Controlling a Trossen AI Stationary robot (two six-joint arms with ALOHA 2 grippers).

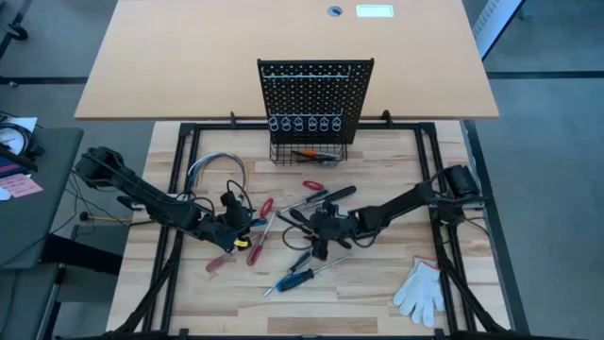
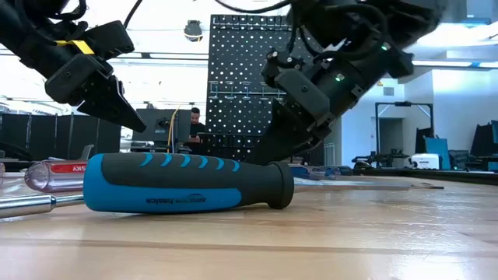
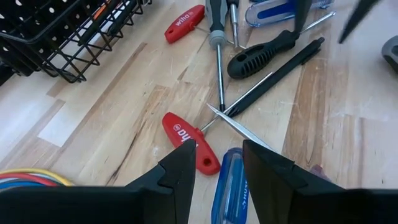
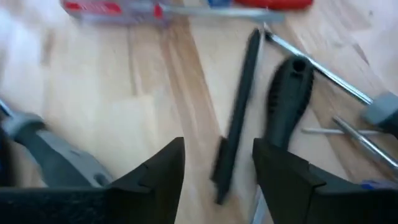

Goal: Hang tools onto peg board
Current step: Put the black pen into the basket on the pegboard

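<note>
Black slim rod [image 4: 237,106] lies between open right gripper [image 4: 217,171] fingers; left gripper [image 3: 217,171] open, empty.

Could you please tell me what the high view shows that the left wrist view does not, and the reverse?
Only the high view shows the upright peg board, the white glove and both arms. Only the left wrist view shows the left pincer open and empty, hovering above a blue-handled screwdriver, with "wiha" legible on a red handle. Both show the black wire basket and the scattered tools.
</note>
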